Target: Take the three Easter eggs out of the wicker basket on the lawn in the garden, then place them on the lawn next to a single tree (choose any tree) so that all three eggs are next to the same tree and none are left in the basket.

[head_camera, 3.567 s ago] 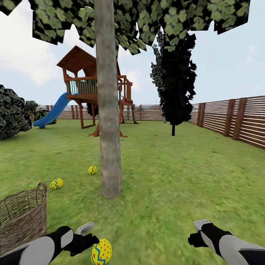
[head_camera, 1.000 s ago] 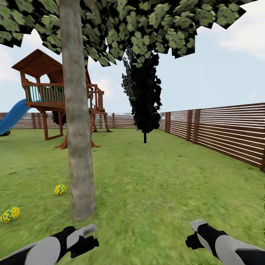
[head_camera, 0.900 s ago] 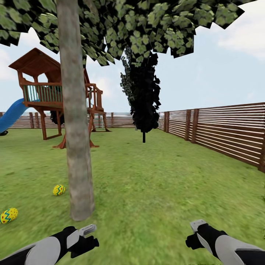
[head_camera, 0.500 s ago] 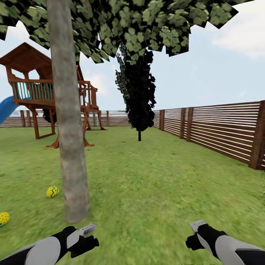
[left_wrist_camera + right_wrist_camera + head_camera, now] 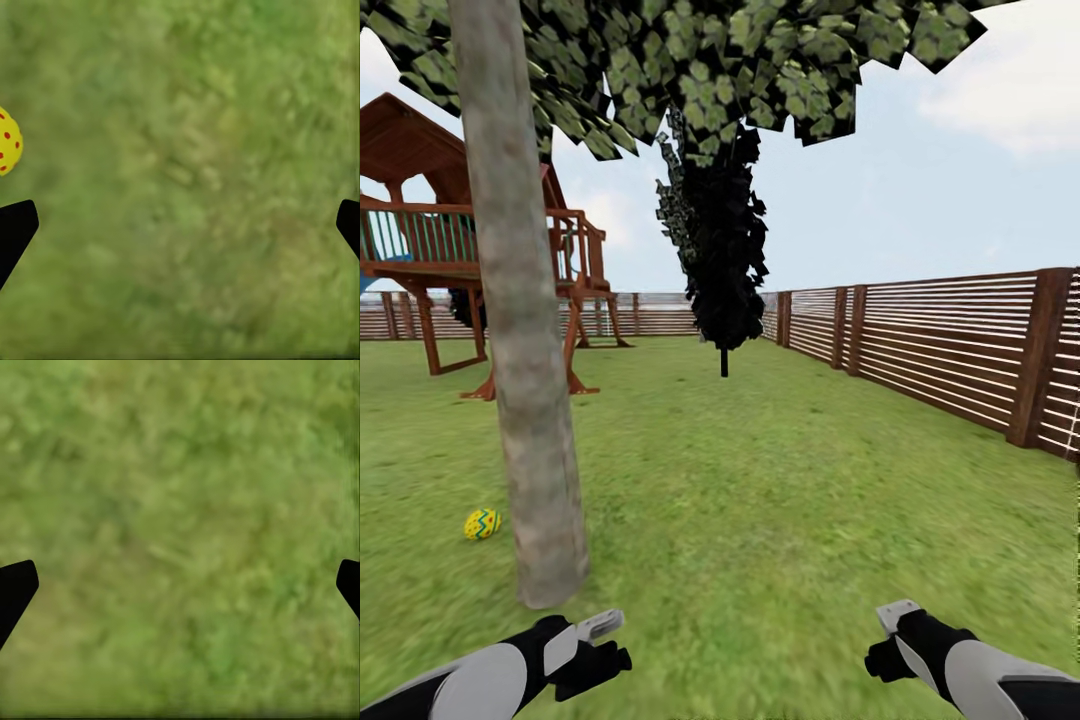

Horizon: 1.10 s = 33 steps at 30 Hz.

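- Egg (image 5: 482,523) lies on the lawn (image 5: 780,500), just left of the tree (image 5: 525,400).
- Another egg (image 5: 7,141) lies on the grass near the left gripper (image 5: 600,645), fingers spread, holding nothing.
- Right gripper (image 5: 890,635) hovers over grass, fingers spread.
- Fence (image 5: 950,350) runs behind.

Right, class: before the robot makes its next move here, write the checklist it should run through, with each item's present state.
1. Left gripper open, nothing between its fingers: ok.
2. Right gripper open over bare lawn: ok.
3. An egg lies on the grass beside the tree trunk: ok.
4. A second egg lies on the grass by the left gripper; nearness to the trunk: cannot tell.
5. All three eggs by this tree: cannot tell.
6. Basket emptied: cannot tell.
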Motion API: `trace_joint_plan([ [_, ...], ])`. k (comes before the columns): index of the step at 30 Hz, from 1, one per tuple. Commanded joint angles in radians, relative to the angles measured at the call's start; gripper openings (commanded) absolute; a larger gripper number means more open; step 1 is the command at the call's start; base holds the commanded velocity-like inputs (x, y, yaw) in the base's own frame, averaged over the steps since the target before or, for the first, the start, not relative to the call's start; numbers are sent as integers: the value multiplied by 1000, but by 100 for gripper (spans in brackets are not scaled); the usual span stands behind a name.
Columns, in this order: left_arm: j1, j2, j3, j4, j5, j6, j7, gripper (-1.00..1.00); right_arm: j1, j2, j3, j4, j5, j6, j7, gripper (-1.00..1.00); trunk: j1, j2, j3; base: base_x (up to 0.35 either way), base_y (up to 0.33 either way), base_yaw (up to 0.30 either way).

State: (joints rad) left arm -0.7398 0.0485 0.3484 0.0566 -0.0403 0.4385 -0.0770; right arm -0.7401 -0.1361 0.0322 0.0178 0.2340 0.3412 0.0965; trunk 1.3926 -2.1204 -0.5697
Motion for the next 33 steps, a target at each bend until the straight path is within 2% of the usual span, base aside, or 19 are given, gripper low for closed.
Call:
trace_joint_plan([
  [1,-1,1,4,2,-4,1,-3,100,-1,0,3,1,8,2,6,100,0,-1,-3,0,0,-125],
  [12,-1,-9,4,2,-4,2,-1,100,-2,0,3,2,9,-1,8,100,0,-1,-19,0,0,-107],
  [21,-1,-11,4,2,-4,2,-1,100,-2,-2,2,1,8,-1,8,100,0,-1,-21,0,0,-8],
  [33,-1,-12,4,2,-4,2,-1,100,-1,0,3,1,10,0,7,100,0,-1,-28,0,0,129],
])
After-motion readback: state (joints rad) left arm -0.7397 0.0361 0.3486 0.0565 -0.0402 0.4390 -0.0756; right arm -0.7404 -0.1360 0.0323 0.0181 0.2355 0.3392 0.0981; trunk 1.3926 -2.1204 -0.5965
